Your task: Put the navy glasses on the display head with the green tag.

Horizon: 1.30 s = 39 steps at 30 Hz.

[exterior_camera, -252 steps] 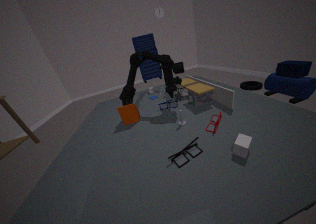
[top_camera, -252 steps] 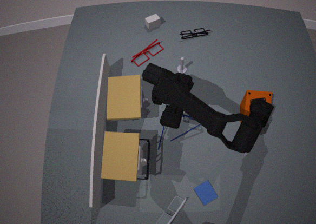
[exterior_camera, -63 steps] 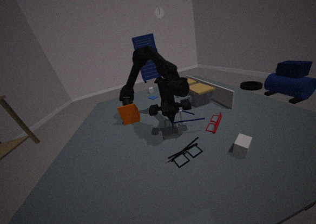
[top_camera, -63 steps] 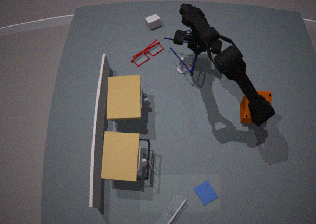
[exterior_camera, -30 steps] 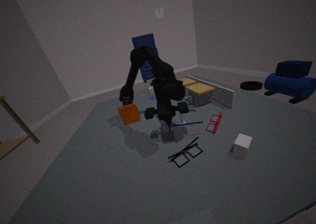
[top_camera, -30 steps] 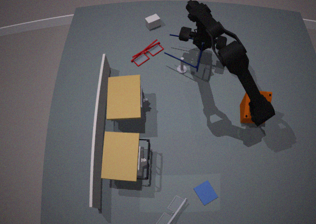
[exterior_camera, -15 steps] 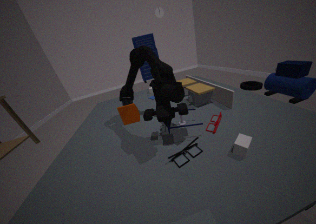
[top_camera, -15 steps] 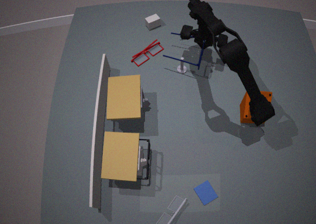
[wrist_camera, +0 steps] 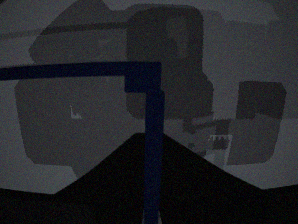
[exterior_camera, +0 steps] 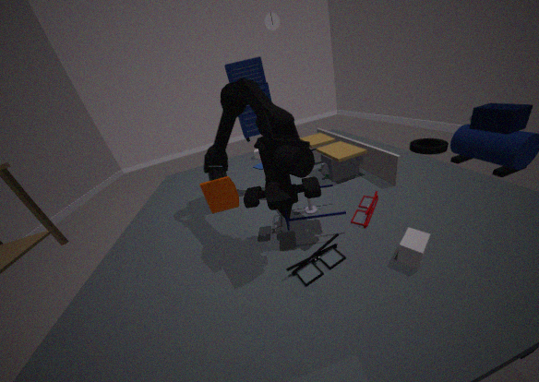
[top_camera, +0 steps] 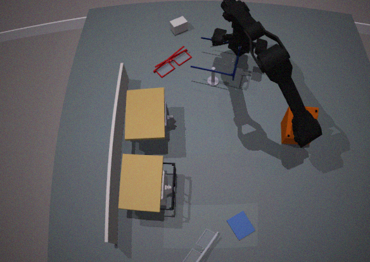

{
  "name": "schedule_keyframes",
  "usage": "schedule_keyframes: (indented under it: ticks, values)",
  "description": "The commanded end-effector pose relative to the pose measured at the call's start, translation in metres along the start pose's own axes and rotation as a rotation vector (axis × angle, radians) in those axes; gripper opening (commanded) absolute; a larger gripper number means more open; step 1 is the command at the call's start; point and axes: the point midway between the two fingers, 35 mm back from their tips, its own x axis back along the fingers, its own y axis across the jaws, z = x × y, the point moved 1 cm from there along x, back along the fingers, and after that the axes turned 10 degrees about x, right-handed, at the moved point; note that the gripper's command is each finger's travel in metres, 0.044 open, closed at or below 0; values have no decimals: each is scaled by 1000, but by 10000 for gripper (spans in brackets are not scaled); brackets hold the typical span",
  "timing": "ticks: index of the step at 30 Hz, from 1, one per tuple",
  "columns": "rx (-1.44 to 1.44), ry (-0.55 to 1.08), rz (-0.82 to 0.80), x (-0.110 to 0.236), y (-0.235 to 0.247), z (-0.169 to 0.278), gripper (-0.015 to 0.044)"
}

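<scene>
My gripper (top_camera: 239,50) (exterior_camera: 288,219) (wrist_camera: 148,144) is shut on the navy glasses (top_camera: 212,70) (exterior_camera: 318,216) (wrist_camera: 75,70). It holds them above the table by the front frame, with both temples spread open toward the heads' side in the top view. The two display heads are under yellow tops. The nearer head (exterior_camera: 343,171), under its yellow top (top_camera: 146,112), wears no glasses that I can see. The other, under the second yellow top (top_camera: 141,182), has black glasses (top_camera: 174,174) at its face. No green tag is visible in any view.
Red glasses (top_camera: 186,50) (exterior_camera: 370,208), a white block (top_camera: 178,25) (exterior_camera: 414,243), black glasses (exterior_camera: 316,256) and a small round stand (top_camera: 213,80) (exterior_camera: 311,209) are near. A wall (top_camera: 113,143) (exterior_camera: 380,164) stands behind the heads. An orange block (top_camera: 286,133) (exterior_camera: 221,195) is by the arm's base.
</scene>
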Motion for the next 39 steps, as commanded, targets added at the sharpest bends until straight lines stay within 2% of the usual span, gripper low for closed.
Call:
schedule_keyframes:
  ticks: [1, 22, 32, 39]
  values:
    - [2, -4, 7, 0, -1, 0, 0]
    - [2, -3, 7, 1, 0, 7, 0]
    - [1, -4, 8, 57, 1, 11, 0]
    - [-2, -15, 18, 62, 4, 16, 0]
